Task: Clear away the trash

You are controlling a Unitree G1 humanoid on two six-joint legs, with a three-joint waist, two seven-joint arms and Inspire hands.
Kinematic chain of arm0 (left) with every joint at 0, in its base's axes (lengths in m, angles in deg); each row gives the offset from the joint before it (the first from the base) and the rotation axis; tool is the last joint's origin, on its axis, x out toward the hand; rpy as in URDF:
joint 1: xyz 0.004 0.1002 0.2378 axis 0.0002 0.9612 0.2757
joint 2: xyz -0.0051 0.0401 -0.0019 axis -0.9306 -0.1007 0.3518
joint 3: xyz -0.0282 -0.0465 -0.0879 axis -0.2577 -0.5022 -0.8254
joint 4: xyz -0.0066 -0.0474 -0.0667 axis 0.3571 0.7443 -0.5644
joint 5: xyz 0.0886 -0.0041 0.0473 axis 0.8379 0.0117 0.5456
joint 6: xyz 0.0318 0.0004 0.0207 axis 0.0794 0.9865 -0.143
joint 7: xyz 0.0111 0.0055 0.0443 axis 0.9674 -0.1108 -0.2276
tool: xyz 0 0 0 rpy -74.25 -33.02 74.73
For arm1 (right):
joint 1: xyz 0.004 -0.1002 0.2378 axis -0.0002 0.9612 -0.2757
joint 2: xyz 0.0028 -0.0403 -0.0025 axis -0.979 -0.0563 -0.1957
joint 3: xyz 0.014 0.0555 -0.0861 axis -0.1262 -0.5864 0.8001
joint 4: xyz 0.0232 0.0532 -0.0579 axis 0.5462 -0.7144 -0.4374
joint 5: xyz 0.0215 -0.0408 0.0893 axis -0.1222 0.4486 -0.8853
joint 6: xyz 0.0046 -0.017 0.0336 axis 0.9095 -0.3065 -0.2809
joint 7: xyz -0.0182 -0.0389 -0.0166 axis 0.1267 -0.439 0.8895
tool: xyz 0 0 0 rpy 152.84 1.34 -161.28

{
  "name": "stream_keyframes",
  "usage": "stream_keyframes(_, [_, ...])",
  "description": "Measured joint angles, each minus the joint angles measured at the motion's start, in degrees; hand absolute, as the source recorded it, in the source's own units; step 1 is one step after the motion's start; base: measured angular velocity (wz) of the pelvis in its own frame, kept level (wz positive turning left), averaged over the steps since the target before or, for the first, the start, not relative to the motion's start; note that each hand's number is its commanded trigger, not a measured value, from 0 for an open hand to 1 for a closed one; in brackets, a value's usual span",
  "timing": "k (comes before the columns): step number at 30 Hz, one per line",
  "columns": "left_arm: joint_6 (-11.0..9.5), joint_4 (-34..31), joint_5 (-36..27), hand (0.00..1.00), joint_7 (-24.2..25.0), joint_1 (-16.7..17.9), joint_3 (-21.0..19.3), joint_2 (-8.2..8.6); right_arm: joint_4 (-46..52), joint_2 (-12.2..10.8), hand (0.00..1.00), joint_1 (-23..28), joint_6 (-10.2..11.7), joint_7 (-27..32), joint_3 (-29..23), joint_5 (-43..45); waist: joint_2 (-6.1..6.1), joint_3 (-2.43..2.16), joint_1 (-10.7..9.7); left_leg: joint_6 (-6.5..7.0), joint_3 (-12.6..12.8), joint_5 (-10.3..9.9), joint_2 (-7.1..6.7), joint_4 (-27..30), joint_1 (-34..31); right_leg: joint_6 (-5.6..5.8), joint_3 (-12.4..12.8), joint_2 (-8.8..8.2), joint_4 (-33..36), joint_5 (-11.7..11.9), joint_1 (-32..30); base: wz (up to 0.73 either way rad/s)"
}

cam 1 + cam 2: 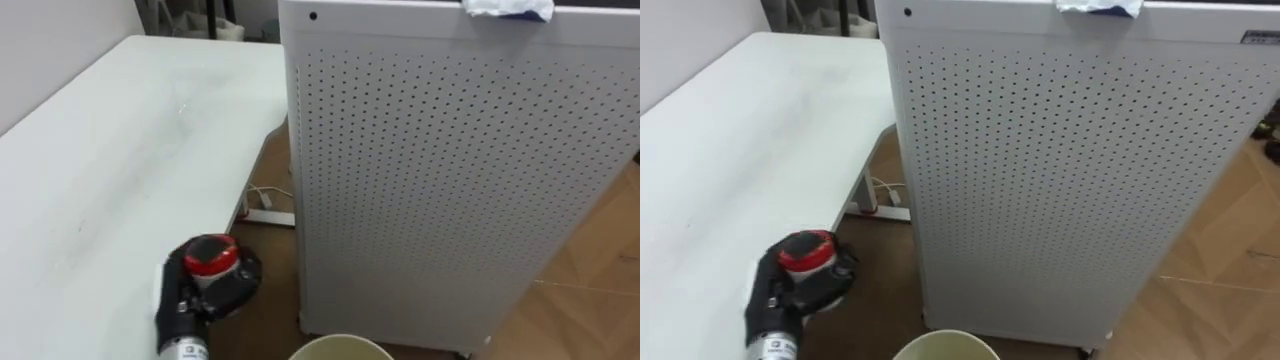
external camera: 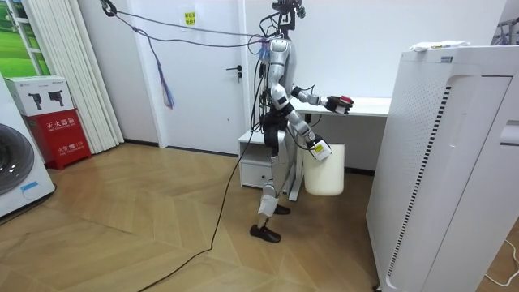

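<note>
Red item [image 1: 211, 254]: clamped in curled fingers of left hand [image 1: 200, 300] at table [image 1: 110, 170] edge, presumably for binning. Bin [image 1: 340, 344]: carried low by right hand [image 2: 311, 143] as receptacle; its fingers cannot be told.

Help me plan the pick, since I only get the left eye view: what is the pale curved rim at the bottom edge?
Observer: It is the mouth of a white bucket, which hangs from the robot's right hand at its side.
Operator: How is the robot standing by the table?
Observer: It stands upright on the wood floor beside the table. In the room view a white drawer unit sits just behind its legs.
</note>
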Motion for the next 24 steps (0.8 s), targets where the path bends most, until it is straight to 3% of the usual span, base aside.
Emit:
stream_keyframes(5, [1.9, -1.1, 1.8, 0.92, 9.0, -0.1, 2.5, -0.06, -2.2, -0.3, 1.00, -2.9, 0.3, 0.8, 0.2, 0.2, 0.06, 0.03, -1.3, 0.00, 0.8, 0.0, 0.16, 0.2, -0.8, 0.00, 0.2, -0.07, 0.0, 0.0, -1.0, -0.08])
stream_keyframes(9, [2.2, -1.2, 1.3, 0.91, 15.5, -0.1, 4.5, -0.24, -2.3, 0.0, 1.00, -4.0, 0.5, 0.8, 0.4, 0.1, 0.16, 0.12, -1.4, 0.00, 1.5, 0.0, 0.24, 0.1, -0.6, 0.00, 0.6, -0.07, -0.1, 0.0, -1.1, -0.06])
stream_keyframes(12, [2.2, -1.2, 1.3, 0.79, 18.6, -0.1, 4.7, -0.23, -2.0, 0.1, 1.00, -4.1, 1.4, 1.0, 0.6, -0.2, 0.54, 0.39, -1.4, 0.00, 2.8, 0.0, 0.41, 0.0, -0.8, 0.00, 1.2, -0.05, 0.0, 0.0, -1.8, -0.14])
stream_keyframes(13, [2.2, -1.2, 1.3, 0.21, 19.1, -0.1, 4.7, -0.29, -1.8, 0.1, 1.00, -4.2, 1.5, 1.1, 0.7, -0.3, 0.70, 0.47, -1.3, 0.00, 3.0, 0.0, 0.48, 0.0, -0.9, 0.00, 1.6, 0.02, 0.1, 0.0, -2.1, -0.20])
stream_keyframes(14, [2.2, -1.0, 1.3, 0.00, 19.8, -0.1, 4.7, -0.42, -1.8, 0.1, 1.00, -4.7, 1.8, 1.3, 1.1, -0.6, 1.11, 0.74, -1.5, 0.00, 3.2, 0.0, 0.52, 0.0, -1.1, -0.01, 1.7, 0.03, 0.1, 0.0, -2.4, -0.15])
stream_keyframes(17, [2.3, -1.0, 1.8, 0.00, 21.5, 0.1, 6.1, -1.08, -1.9, 0.2, 1.00, -4.8, 2.2, 1.5, 1.5, -0.7, 1.91, 1.02, -2.0, 0.00, 3.3, 0.0, 0.68, 0.1, -1.7, -0.02, 1.8, 0.12, 0.8, 0.0, -3.3, -0.06])
stream_keyframes(24, [3.5, -0.9, 3.4, 0.00, 25.3, 1.4, 7.0, -2.28, -2.6, 0.8, 1.00, -5.1, 2.2, 1.3, 2.1, -0.7, 3.54, 0.78, -3.0, -0.01, 4.4, 0.0, 1.08, 0.1, -2.6, -0.05, 2.2, 0.29, 2.2, 0.0, -5.6, -0.09])
